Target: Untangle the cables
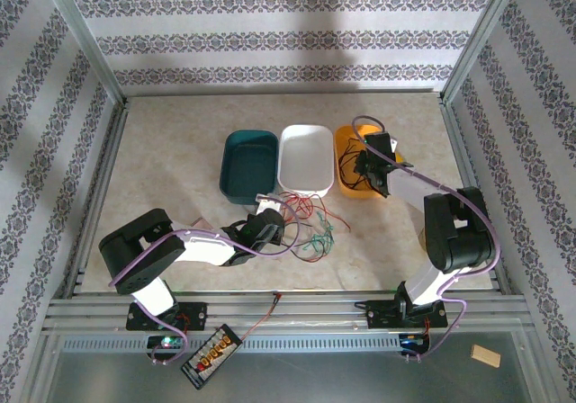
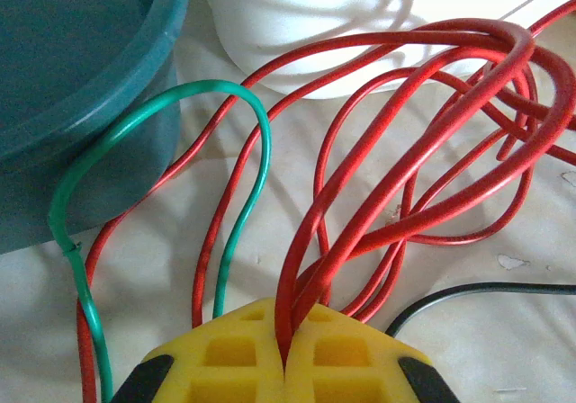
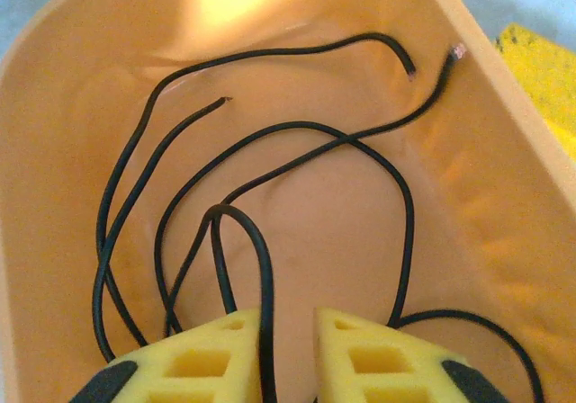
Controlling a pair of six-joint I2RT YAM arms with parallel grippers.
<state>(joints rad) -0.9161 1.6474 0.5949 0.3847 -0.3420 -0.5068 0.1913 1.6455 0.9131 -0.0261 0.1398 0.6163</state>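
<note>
A tangle of red cables [image 1: 301, 210] and green cables [image 1: 317, 241] lies on the table in front of the tubs. My left gripper [image 1: 270, 216] is at its left side. In the left wrist view the left gripper [image 2: 286, 349] is shut on a couple of red cable strands [image 2: 423, 133], beside a green loop [image 2: 261, 142] and a black cable [image 2: 486, 288]. My right gripper [image 1: 364, 165] hangs over the orange tub [image 1: 353, 142]. Its jaws [image 3: 290, 349] stand apart, open, with a black cable [image 3: 265, 277] resting against the left finger; more black cable [image 3: 270, 133] coils on the tub floor.
A teal tub [image 1: 247, 163] and a white tub [image 1: 306, 158] stand left of the orange one. A red-black lead with a small circuit board [image 1: 214, 353] and a wooden block [image 1: 486, 356] lie beyond the near rail. Metal frame posts line the table's sides.
</note>
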